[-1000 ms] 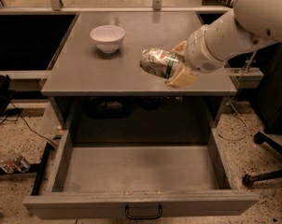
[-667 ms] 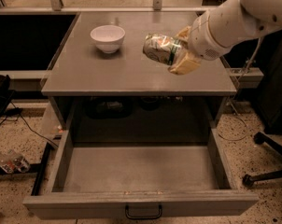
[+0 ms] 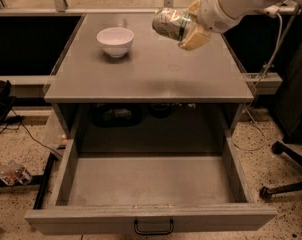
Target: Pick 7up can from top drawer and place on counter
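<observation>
My gripper (image 3: 190, 26) is shut on the 7up can (image 3: 168, 23), a dented silvery can with a green band, held on its side in the air above the right rear part of the counter (image 3: 151, 71). The can points left towards the white bowl. The top drawer (image 3: 151, 184) is pulled fully open below the counter, its flat grey floor bare, with a small dark handle (image 3: 154, 227) on its front.
A white bowl (image 3: 115, 41) stands on the counter's left rear. A chair base (image 3: 286, 169) is on the floor at the right. Cables and a clear plastic object (image 3: 11, 172) lie on the floor at the left. A cable (image 3: 271, 54) hangs by my arm.
My gripper has carried the can up and towards the back of the counter, a little to the left. The drawer and bowl have not moved.
</observation>
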Motion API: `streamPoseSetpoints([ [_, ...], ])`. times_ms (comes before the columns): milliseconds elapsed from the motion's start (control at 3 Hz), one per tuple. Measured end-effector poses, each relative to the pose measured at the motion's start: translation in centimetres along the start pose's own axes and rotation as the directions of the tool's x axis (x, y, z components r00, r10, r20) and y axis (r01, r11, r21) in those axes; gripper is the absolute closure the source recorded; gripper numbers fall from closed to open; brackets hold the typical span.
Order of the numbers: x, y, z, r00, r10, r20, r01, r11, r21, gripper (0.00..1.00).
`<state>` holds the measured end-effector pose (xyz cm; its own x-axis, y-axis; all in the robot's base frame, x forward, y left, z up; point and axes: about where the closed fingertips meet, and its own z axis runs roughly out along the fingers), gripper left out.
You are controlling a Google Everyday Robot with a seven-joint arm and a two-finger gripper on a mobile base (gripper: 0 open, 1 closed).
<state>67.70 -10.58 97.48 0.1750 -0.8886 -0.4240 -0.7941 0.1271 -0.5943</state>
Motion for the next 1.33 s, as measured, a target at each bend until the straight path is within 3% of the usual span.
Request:
streamPoseSetpoints([
  [667,4.5,-0.6,4.2,0.996,0.081,0.026,-0.079,0.9947,-0.067,1.00],
  [1333,6.7,2.1,6.7,0.993,0.117,0.018,-0.113,0.9813,-0.156,1.00],
])
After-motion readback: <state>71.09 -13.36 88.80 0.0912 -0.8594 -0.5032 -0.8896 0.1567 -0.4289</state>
